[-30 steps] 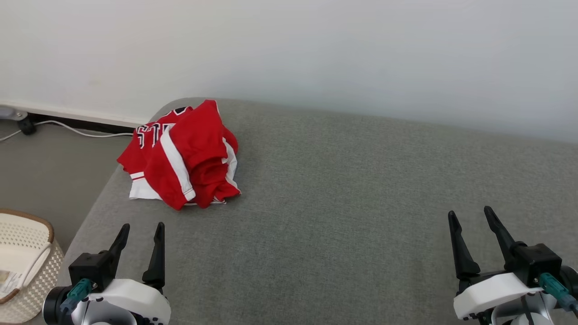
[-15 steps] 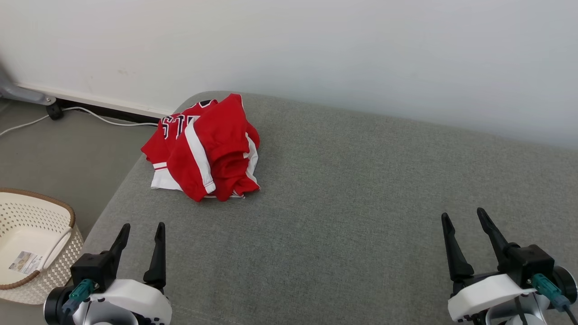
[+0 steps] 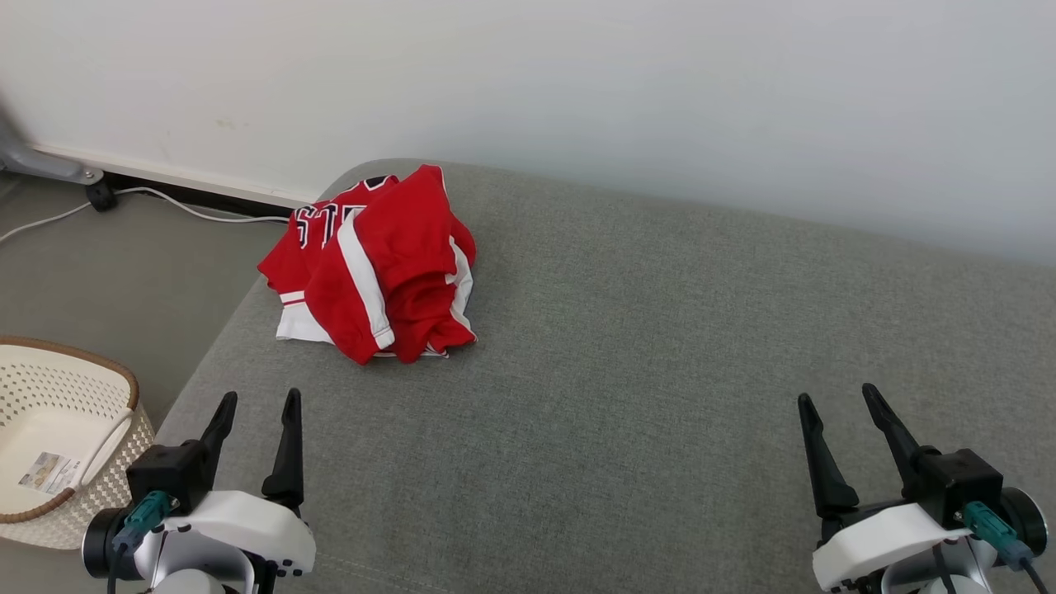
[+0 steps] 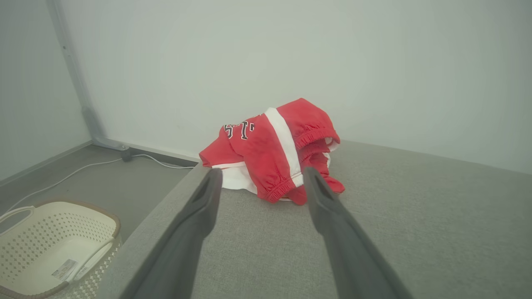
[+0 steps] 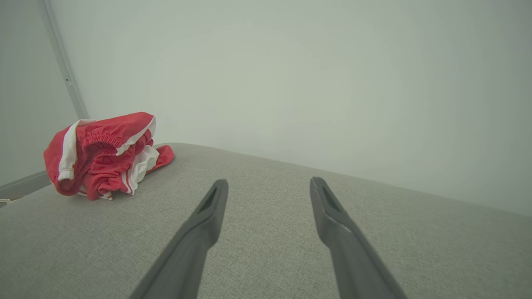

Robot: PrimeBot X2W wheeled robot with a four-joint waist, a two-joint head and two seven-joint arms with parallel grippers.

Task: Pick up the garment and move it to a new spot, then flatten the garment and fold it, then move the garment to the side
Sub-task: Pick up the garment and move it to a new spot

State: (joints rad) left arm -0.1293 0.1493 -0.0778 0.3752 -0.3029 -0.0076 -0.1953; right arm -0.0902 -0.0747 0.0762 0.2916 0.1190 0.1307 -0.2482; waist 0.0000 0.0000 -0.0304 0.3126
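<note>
Red garment (image 3: 375,264) lies bunched at the far left corner of the grey cushion (image 3: 643,355), up ahead of the nearer left gripper (image 3: 260,398); left and right gripper (image 3: 837,396) fingers are apart, holding nothing

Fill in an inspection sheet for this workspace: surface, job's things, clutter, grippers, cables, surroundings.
Surface: grey fabric cushion, mostly bare.
Job's things: red and white garment, crumpled at the cushion's far left corner.
Clutter: nothing seen.
Grippers: left gripper and right gripper open, empty, apart from the garment.
Cables: white cable on the floor by the wall.
Surroundings: pale wall, grey floor, cream basket on the floor, left.
</note>
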